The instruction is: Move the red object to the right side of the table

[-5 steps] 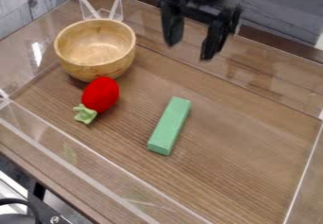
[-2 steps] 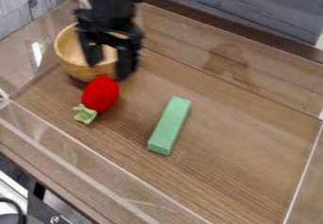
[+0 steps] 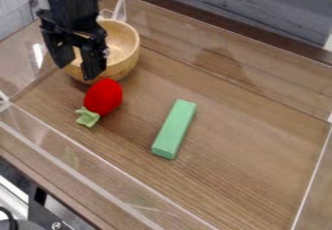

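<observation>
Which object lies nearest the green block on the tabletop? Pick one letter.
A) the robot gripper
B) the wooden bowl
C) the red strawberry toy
C: the red strawberry toy lies just left of the green block in the picture, while the wooden bowl and the gripper are farther up and to the left.
</observation>
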